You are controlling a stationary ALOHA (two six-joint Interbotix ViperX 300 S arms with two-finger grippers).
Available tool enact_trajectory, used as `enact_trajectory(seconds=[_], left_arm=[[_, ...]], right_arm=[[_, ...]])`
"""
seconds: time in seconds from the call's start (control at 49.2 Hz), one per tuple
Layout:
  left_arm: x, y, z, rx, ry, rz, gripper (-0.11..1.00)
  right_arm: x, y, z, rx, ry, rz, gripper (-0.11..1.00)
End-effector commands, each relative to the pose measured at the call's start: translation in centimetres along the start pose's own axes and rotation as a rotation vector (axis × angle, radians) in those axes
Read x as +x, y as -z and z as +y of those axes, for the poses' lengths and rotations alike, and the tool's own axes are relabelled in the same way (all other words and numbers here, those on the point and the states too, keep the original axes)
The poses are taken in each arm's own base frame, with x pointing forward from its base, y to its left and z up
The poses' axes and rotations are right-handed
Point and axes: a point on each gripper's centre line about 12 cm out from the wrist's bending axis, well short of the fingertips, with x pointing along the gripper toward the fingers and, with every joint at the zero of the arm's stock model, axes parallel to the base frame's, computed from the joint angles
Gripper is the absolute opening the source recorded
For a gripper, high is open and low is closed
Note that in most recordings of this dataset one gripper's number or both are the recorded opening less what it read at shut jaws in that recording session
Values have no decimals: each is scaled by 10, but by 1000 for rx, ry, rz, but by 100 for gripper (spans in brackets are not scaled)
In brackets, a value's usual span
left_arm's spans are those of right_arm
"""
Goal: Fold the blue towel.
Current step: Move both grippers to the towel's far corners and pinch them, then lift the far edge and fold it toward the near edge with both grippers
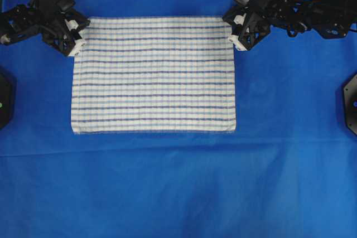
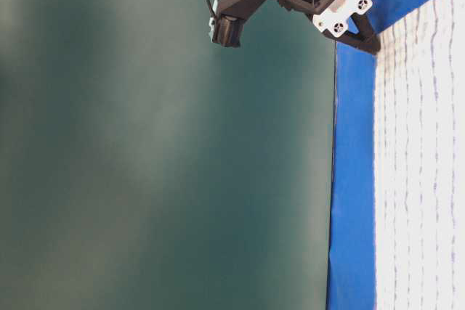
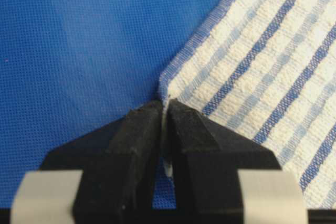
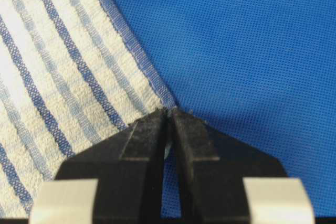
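Already the left gripper (image 1: pixel 77 45) sits at the far left corner of the blue-striped white towel (image 1: pixel 153 76), its jaws pinched shut on that corner; in its wrist view the fingertips (image 3: pixel 142 121) meet over a thin sliver of hem. The towel lies flat and unfolded on the blue cloth (image 1: pixel 167 193) covering the table, nearer the far edge than the near one, its long sides running left to right. At the far right corner the right gripper (image 1: pixel 237 42) is also closed, and its wrist view shows the tips meeting right at the very point of the corner.

Both grips look shallow, so either corner could slip free once lifted, leaving a skewed fold. The jaws may also have caught the cloth underneath, which would drag it along.
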Motion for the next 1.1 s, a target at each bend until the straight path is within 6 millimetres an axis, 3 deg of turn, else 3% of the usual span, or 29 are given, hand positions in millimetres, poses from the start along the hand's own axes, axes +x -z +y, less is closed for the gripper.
enact_trajectory(seconds=[0.0, 0.244, 0.549, 0.813, 1.077], left_arm=[[-1, -4, 0, 4, 0, -14, 2], [-8, -16, 0, 6, -1, -54, 2], [-30, -41, -9, 29, 25, -160, 2], [-32, -37, -17, 46, 52, -145, 2], [-48, -23, -41, 77, 131, -123, 2]], right_arm=[[-6, -13, -2, 0, 4, -40, 6], [-20, -25, -2, 12, 4, -87, 6], [-44, -31, 2, 16, -3, -123, 6], [-46, -30, 10, 14, -19, -123, 6], [-62, -17, 48, -29, -107, -96, 6]])
